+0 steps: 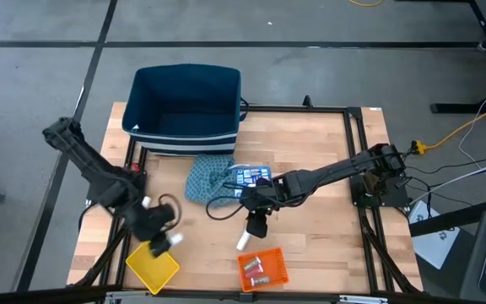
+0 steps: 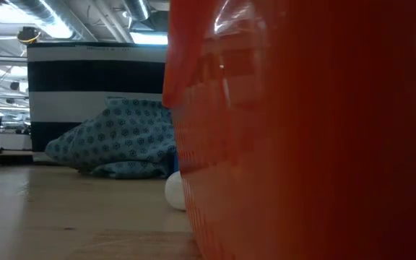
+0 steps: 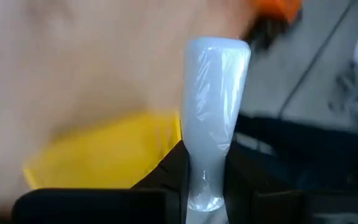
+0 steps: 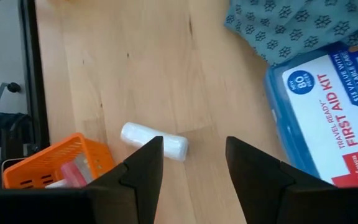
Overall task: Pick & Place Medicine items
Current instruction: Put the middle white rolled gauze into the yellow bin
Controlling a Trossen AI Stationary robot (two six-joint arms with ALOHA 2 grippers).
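Observation:
My left gripper (image 1: 165, 235) is shut on a white plastic-wrapped cylinder (image 3: 213, 106) and hovers by the yellow tray (image 1: 152, 268). My right gripper (image 1: 256, 226) is open, fingers pointing down, just above and beside a second white cylinder (image 4: 154, 140) that lies on its side on the wood near the orange tray (image 1: 262, 268). That tray holds a few small items. The blue-and-white first aid box (image 4: 328, 118) lies flat, partly on the teal cloth (image 1: 207, 177). In the low view, the cylinder's end (image 2: 175, 191) peeks out beside the orange tray (image 2: 302, 130). My left gripper pinches the white cylinder between its two fingers at one end (image 3: 205, 177), where the wrapping is squeezed narrow. The rest of it sticks out forward past the fingertips. It is lifted clear, over the edge of the yellow tray (image 3: 104, 155).
A dark blue bin with striped sides (image 1: 184, 101) stands at the table's far edge, behind the cloth. A black cable (image 1: 218, 207) loops above the wood at each arm's gripper. A black frame (image 1: 357, 152) borders the table. Bare wood lies between the two trays.

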